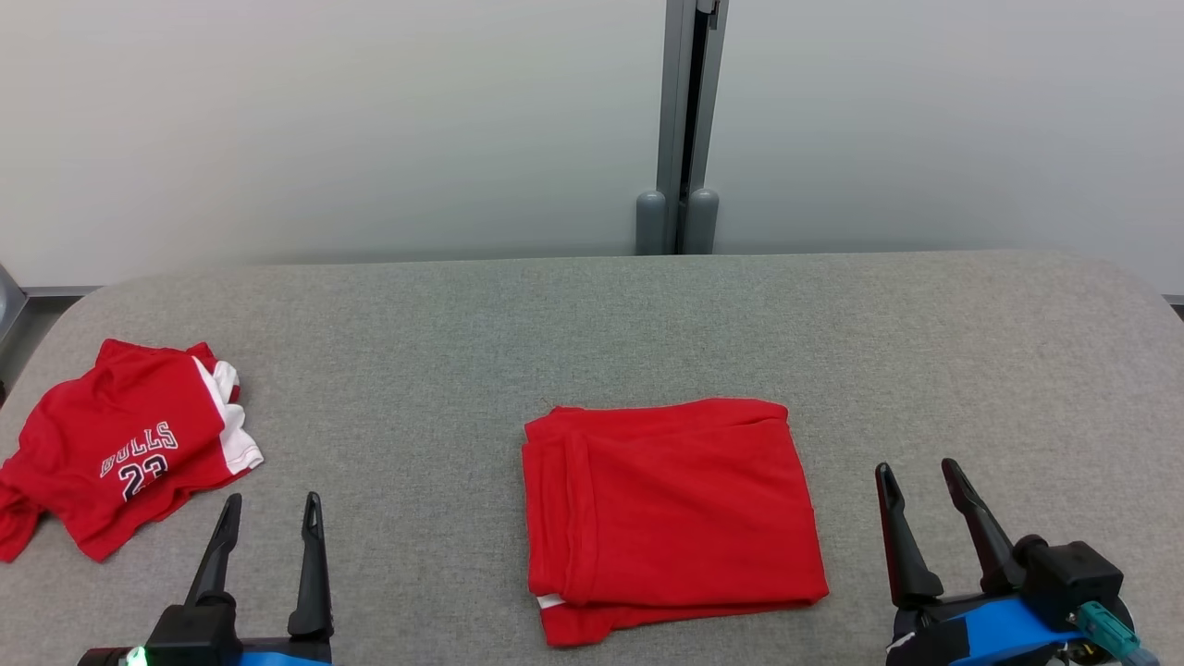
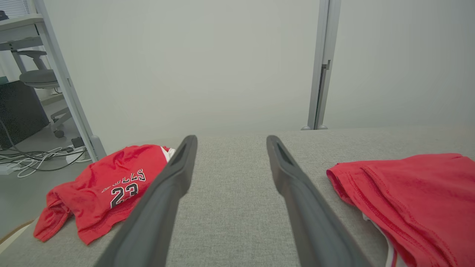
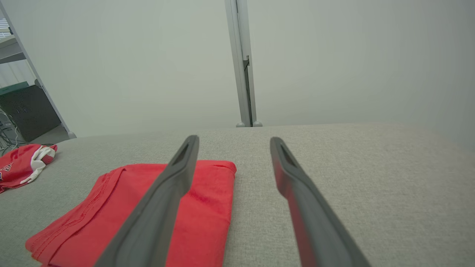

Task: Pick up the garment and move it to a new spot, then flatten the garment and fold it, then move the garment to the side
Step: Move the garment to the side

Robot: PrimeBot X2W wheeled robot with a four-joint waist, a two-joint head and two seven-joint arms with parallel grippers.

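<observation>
A plain red garment [image 1: 671, 518] lies folded into a rough square at the middle front of the grey padded table [image 1: 592, 324]. The left wrist view shows this garment [image 2: 415, 200] at the right, and the right wrist view has the garment [image 3: 207, 207] at the lower left. A second red garment, a jersey [image 1: 120, 444] with white trim and the number 23, lies crumpled at the table's left edge. My left gripper [image 1: 273, 504] stands open between the two, holding nothing. My right gripper [image 1: 918, 470] stands open to the right of the folded garment, also holding nothing.
A pale wall with a grey vertical post [image 1: 684, 120] runs behind the table. Beyond the table's left edge, the left wrist view shows an office chair [image 2: 41, 78], a desk and loose cables [image 2: 33, 157] on the floor. Bare grey cloth stretches across the table's right half.
</observation>
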